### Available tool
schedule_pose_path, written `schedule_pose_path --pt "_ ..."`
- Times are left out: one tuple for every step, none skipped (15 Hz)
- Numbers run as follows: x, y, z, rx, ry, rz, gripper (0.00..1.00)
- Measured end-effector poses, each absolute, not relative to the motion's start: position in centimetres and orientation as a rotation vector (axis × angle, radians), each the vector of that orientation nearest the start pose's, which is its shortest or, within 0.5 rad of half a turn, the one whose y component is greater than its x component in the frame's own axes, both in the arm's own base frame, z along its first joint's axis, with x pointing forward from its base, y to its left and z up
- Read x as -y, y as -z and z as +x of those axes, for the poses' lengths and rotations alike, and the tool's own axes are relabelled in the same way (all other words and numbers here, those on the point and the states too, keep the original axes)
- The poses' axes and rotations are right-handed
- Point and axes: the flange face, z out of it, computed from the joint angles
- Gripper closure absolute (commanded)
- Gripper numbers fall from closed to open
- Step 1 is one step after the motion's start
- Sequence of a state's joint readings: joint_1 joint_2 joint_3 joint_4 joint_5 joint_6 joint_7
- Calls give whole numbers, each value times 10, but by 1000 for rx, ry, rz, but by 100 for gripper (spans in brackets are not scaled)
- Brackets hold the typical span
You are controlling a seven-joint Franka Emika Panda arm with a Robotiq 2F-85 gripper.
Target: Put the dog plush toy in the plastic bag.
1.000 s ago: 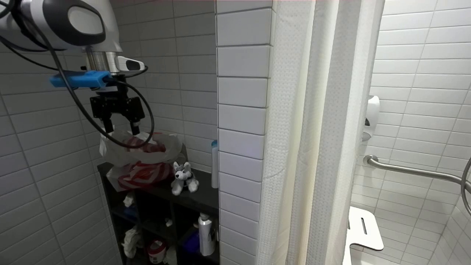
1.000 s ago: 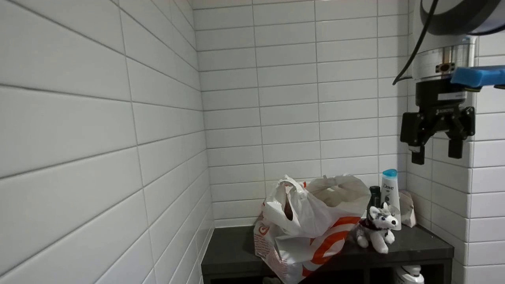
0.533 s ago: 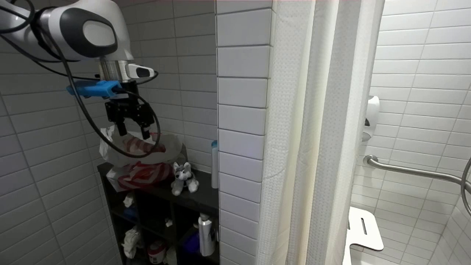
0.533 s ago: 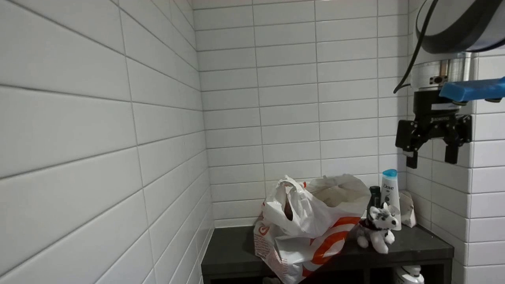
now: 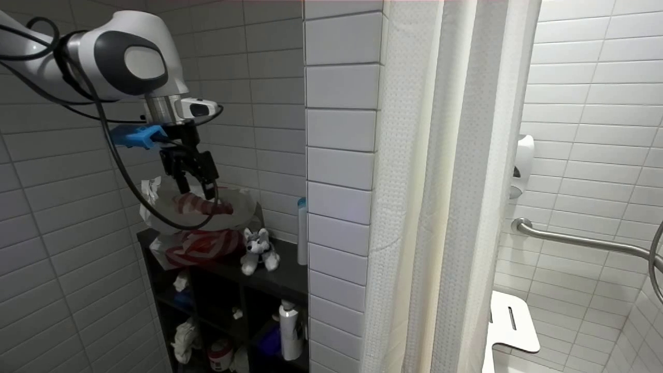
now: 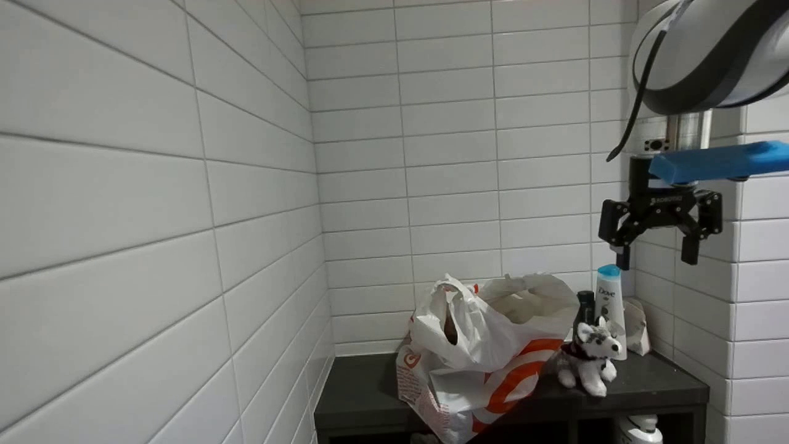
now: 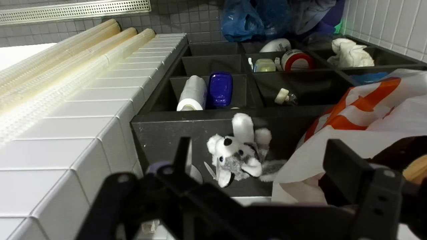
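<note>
Where the arm [image 5: 129,57] bent down at the wrist, we saw the gripper [image 6: 657,256] hanging, pointed downward, above the shelf unit [image 6: 363,385]. Its fingers [image 7: 347,166] stood wide apart in free air, well above the dog plush toy [image 6: 592,361], which sat on the shelf top just beside the plastic bag [image 6: 474,357]. In the wrist view we made out something brown [image 7: 417,168] inside the bag, too cut off to name. Of the compartments below, we saw a pale bottle [image 7: 194,90] and a blue-purple container [image 7: 221,89] sharing one, with a red-and-white tub [image 7: 298,61] in another.
</note>
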State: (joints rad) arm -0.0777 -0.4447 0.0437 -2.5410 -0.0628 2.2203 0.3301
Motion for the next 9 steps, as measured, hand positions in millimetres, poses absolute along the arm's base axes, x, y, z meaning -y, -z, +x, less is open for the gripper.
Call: schedule_pose_path --pt "8 -436 415 -568 231 -3144 0" --pt "0 -434 417 -607 246 -3145 0" --pt "-10 -432 419 -642 253 -3146 0" --pt "-20 -430 422 -674 253 -3146 0" --pt "-30 -428 426 -702 252 -3145 0" --pt "-38 -427 431 -728 252 -3145 0" --pt "-45 -424 437 -752 250 -3145 0" --pt "-50 -422 443 -776 245 -3144 0" --pt "-52 -420 450 -801 237 -3141 0"
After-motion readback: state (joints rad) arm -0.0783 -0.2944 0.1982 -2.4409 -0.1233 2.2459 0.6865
